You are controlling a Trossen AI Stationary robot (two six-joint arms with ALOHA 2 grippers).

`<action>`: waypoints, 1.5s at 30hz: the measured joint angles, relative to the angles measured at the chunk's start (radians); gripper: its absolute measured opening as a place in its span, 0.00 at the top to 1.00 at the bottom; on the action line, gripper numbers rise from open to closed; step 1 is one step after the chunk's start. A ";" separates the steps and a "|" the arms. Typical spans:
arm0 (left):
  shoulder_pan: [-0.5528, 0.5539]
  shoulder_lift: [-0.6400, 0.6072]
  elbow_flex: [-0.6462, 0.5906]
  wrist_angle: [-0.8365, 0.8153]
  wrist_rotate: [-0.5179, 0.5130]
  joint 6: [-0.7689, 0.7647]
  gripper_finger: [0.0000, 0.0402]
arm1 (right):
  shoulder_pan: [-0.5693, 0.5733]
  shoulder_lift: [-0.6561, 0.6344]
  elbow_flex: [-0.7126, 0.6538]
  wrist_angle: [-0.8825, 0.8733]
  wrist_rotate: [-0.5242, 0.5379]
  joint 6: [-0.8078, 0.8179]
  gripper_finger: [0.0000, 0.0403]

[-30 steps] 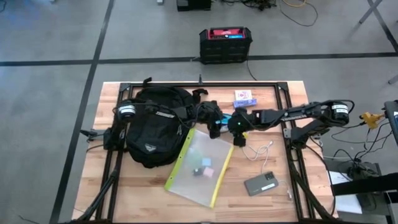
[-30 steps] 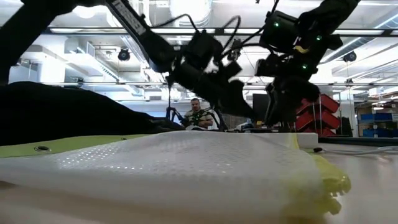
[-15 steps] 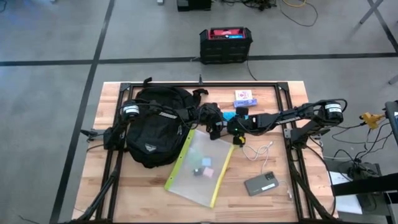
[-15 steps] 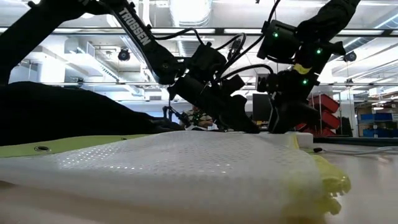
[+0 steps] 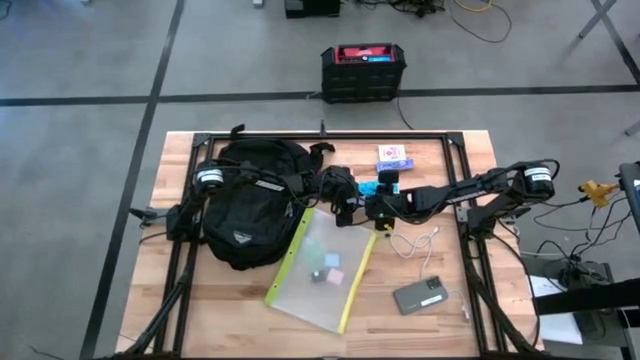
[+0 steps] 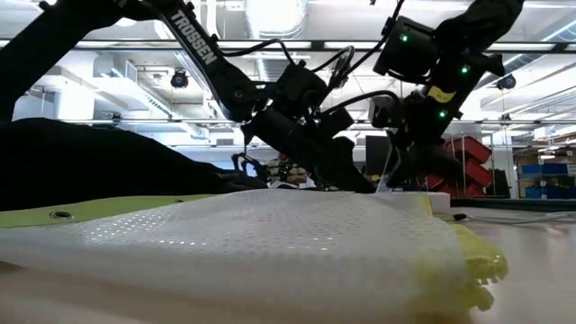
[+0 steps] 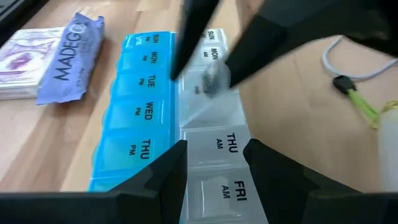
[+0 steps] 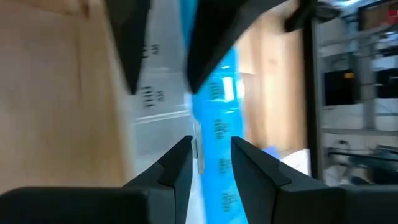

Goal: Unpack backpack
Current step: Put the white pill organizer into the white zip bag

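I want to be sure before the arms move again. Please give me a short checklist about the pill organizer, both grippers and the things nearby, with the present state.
1. Left gripper open around the pill organizer: ok, fingers straddle the clear AM row.
2. Right gripper open at the organizer: ok, a finger on each side of a raised clear lid.
3. Organizer resting on the table: ok.
4. Organizer lids closed: no, one clear lid is raised.
5. Organizer out of the backpack: ok.
6. Nearby white cable clear of both grippers: ok.
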 joint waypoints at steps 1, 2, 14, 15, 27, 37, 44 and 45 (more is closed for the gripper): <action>0.000 0.000 0.000 0.000 0.006 -0.001 0.61 | 0.003 -0.003 0.000 -0.003 0.001 0.007 0.78; 0.000 0.000 0.000 0.000 0.007 -0.003 0.61 | 0.005 -0.008 0.000 -0.009 -0.003 0.018 0.78; -0.001 -0.001 0.000 0.004 0.030 -0.021 0.61 | -0.012 0.020 0.000 -0.005 -0.102 0.052 0.78; -0.003 -0.001 -0.001 0.003 0.031 -0.021 0.61 | -0.014 0.027 0.000 -0.002 -0.102 0.052 0.79; -0.022 -0.094 -0.008 -0.103 0.044 -0.029 0.61 | 0.009 0.030 0.005 0.003 -0.087 0.119 0.99; -0.234 -0.264 -0.020 -0.324 0.015 -0.032 0.61 | 0.046 -0.085 0.005 -0.199 0.070 0.254 1.00; -0.502 -0.246 -0.020 -0.313 -0.264 -0.013 0.61 | 0.046 -0.197 0.005 -0.324 0.061 0.362 1.00; -0.526 -0.243 -0.020 -0.320 -0.298 -0.021 0.61 | 0.045 -0.208 0.005 -0.330 0.060 0.371 1.00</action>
